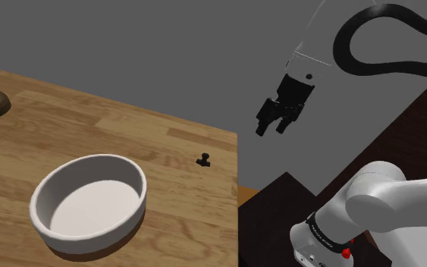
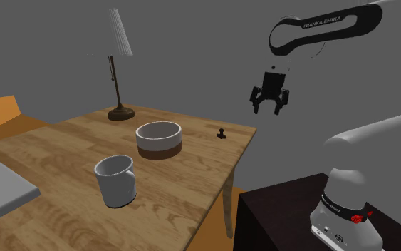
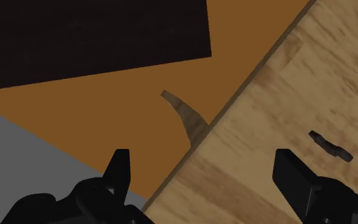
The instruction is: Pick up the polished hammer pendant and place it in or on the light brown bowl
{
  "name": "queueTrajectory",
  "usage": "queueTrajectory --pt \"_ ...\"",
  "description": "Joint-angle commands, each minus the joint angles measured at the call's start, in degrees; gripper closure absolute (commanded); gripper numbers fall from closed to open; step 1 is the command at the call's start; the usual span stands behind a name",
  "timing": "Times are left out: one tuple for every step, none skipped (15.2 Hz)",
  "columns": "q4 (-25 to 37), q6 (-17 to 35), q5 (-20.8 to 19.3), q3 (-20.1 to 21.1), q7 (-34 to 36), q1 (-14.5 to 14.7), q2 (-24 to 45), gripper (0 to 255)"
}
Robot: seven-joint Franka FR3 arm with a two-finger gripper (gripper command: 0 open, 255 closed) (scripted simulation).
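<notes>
Hand (image 1: 271, 127) hangs beyond the table (image 1: 113, 125) edge, fingers apart and empty; centre it above the small dark pendant (image 1: 203, 160) before descending.

On your table (image 1: 166, 125) the pendant (image 1: 203, 160) lies near the right edge in the shoulder view, apart from the bowl (image 1: 98, 237) to its left. In the second exterior view the mug (image 2: 116, 181) stands before the bowl, the lamp (image 2: 120, 64) behind it. The tool (image 1: 271, 129) hangs above, just past that edge.
</notes>
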Motion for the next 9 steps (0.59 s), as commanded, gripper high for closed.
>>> queueTrajectory --pt "-0.3 3.0 2.5 3.9 5.8 0.0 1.0 0" --pt "-0.2 4.4 3.5 5.8 8.5 -0.1 1.7 0" --pt "0.0 5.9 4.5 7.8 11.2 -0.3 2.6 0" --pt "0.3 7.4 5.4 9.8 13.9 -0.5 3.6 0" --pt "0.8 8.9 6.1 11.8 16.6 -0.9 4.7 0" --pt "1.4 10.4 6.7 13.8 19.3 -1.3 6.0 0" --pt "2.1 11.9 7.2 15.8 22.0 -1.8 7.4 0" --pt "2.9 13.5 7.5 17.9 24.8 -2.5 8.9 0" --pt "3.8 15.0 7.7 20.0 27.6 -3.3 10.5 0"
